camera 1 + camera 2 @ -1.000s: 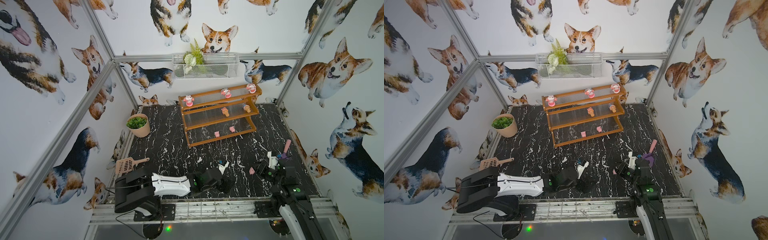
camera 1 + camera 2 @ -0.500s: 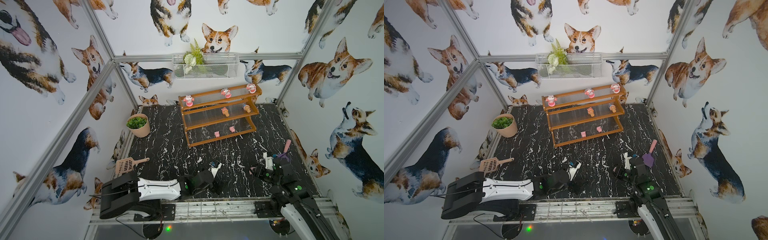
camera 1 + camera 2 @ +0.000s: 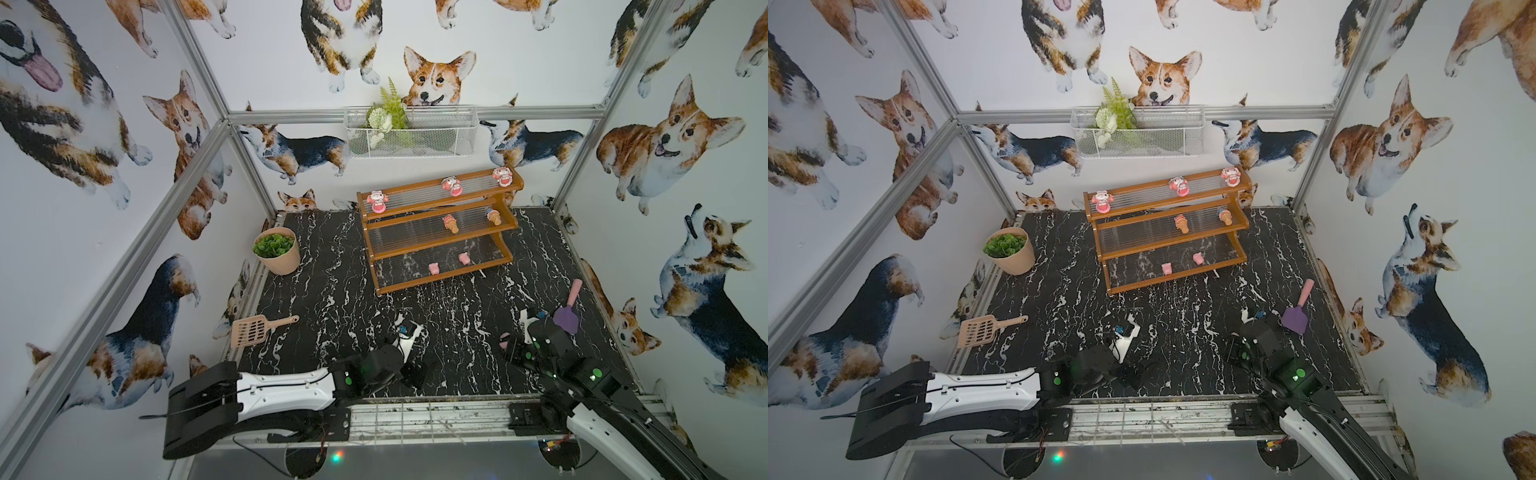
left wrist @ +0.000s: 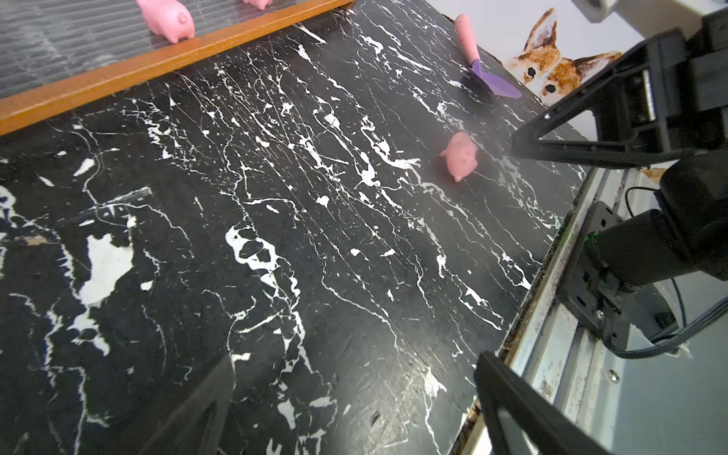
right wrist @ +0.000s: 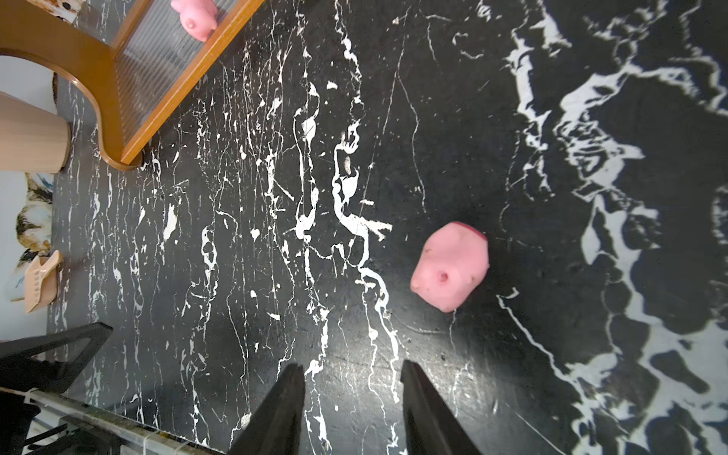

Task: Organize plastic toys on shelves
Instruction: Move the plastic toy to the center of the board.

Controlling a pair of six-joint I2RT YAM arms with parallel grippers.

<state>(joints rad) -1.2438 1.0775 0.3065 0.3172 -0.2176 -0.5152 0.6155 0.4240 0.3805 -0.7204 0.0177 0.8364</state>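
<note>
Over the black white-veined marble tabletop (image 5: 236,244), your right gripper (image 5: 350,364) stands parted, empty, near the pink pig-shaped plastic toy (image 5: 451,270); your left gripper (image 4: 354,356) is spread wide, empty.

Looks like a robot test booth in a lab, not anybody's home; aluminium frame (image 3: 291,117) holding corgi-print walls (image 3: 83,187); scuffed black marble-look tabletop (image 3: 332,299); two robot arms (image 3: 282,390) bolted to a metal rail (image 3: 436,415) with loose cables (image 4: 650,350); staged props, a potted plant (image 3: 277,251) and a wire basket (image 3: 415,141), well beyond the fingers (image 5: 283,409).
</note>
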